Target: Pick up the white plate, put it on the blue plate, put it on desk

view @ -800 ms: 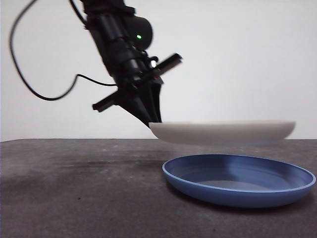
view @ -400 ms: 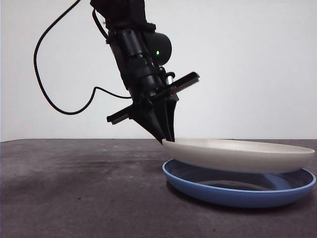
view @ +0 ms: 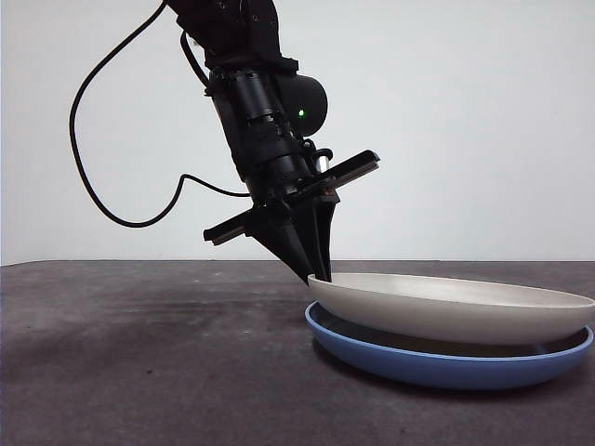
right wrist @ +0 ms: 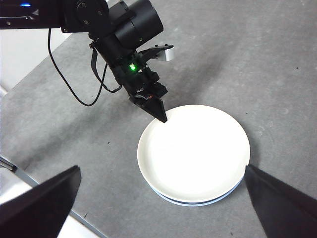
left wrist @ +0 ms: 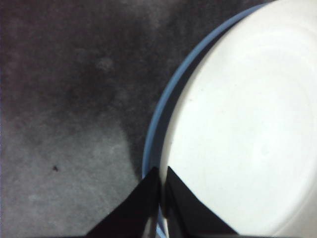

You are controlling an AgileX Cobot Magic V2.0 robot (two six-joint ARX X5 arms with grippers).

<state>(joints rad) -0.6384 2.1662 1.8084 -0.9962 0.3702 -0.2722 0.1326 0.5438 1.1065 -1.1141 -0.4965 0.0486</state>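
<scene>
While the left gripper (view: 319, 276) pinched the white plate's (view: 456, 311) rim, that plate lay tilted inside the blue plate (view: 437, 364) on the desk (view: 139, 353), and the right gripper (right wrist: 161, 198) hung high, jaws spread wide.

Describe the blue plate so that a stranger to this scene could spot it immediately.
On the dark grey desk, find the black left gripper pinching the rim of a white plate. The blue plate lies directly beneath, only its edge showing. Its glossy blue colour separates it from the cream plate above.

Matte white plate (view: 456, 311), glossy blue plate (view: 437, 364)
</scene>
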